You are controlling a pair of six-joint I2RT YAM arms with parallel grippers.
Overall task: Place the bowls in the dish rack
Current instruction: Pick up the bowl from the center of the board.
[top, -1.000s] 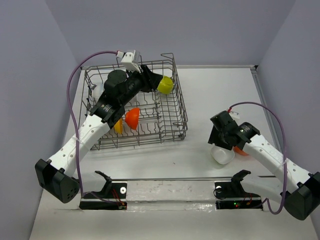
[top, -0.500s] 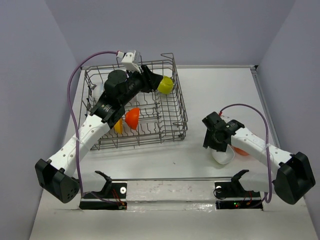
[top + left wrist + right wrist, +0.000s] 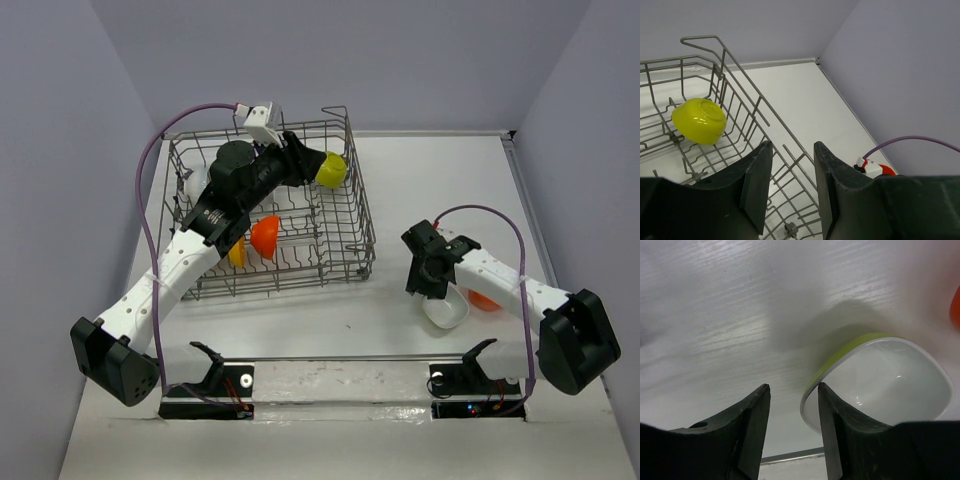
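Right claw (image 3: 792, 390) has just settled astride the white bowl (image 3: 880, 380) by the surface's (image 3: 420, 180) right edge, narrowing for a pickup; left claw (image 3: 792, 145) hangs part-open, empty, over the rack (image 3: 325, 240).

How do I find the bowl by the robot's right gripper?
Start at the grey wire dish rack, then look right across the white table to the right gripper. Close by it sits a squarish glossy bowl, white inside and lime green outside; its neighbour is a red-orange bowl.
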